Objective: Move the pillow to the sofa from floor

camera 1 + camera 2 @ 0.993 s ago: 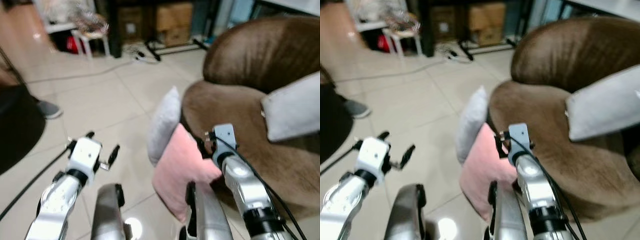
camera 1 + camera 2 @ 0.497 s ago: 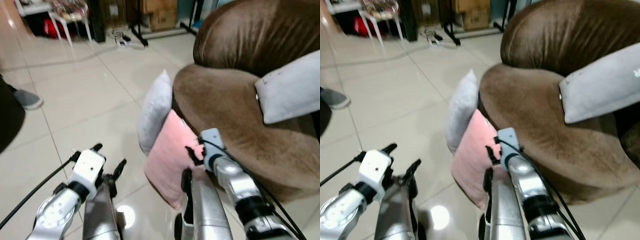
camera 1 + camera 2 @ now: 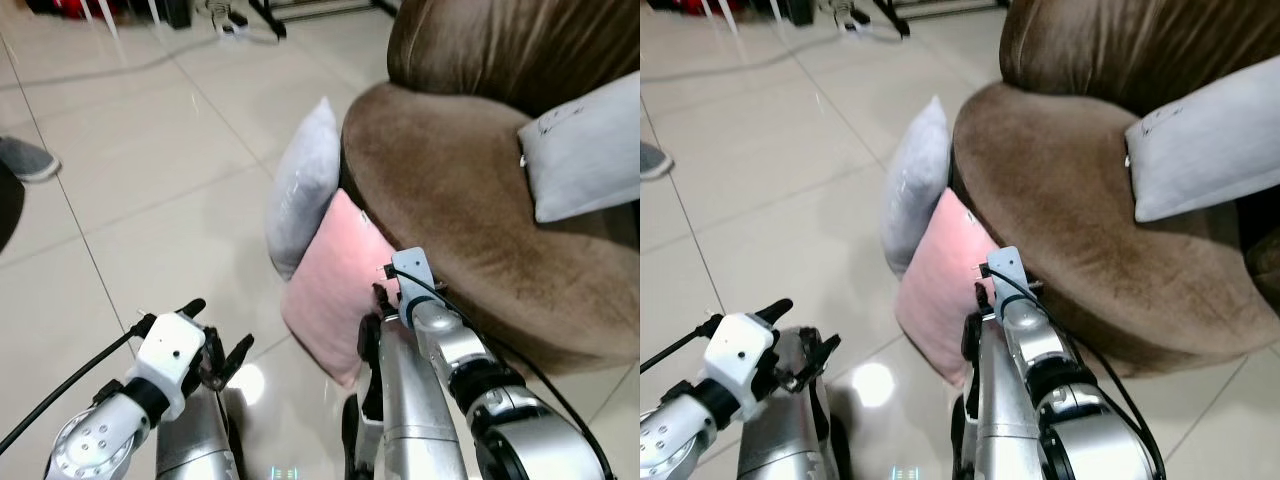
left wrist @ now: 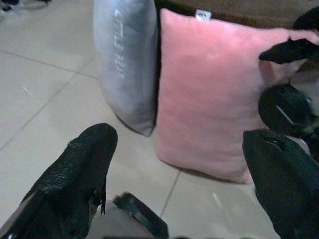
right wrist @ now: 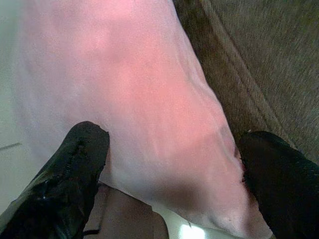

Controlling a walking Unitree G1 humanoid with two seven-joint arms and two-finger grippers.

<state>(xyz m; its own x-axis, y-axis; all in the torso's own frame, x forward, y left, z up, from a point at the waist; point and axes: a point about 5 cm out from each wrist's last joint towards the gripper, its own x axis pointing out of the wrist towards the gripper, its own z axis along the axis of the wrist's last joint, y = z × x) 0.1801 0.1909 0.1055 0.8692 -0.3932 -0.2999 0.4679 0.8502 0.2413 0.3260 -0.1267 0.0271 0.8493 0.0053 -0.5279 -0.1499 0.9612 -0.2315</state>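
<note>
The brown sofa [image 3: 470, 200] takes up the right of the room, a white cushion [image 3: 585, 160] lying on its seat near the back. Against its front edge two pillows stand on the tiled floor [image 3: 130, 180]: the grey pillow [image 3: 300, 190] further off and the pink pillow [image 3: 335, 280] nearer, the two touching.

The right gripper [image 5: 172, 164] is up against the pink pillow with its black fingers [image 5: 75, 164] spread wide, one on either side of the pillow's upper corner, not yet closed. The left gripper [image 4: 179, 174] hangs low over the floor, also spread, pointing at both pillows and apart from them.

The step in hand looks like the grasp on the pink pillow. To do it well the right gripper should probably push deeper, so the fingers pinch a thick fold instead of a thin corner, then close firmly before lifting clear of the sofa's front edge. The left could steady the far side
</note>
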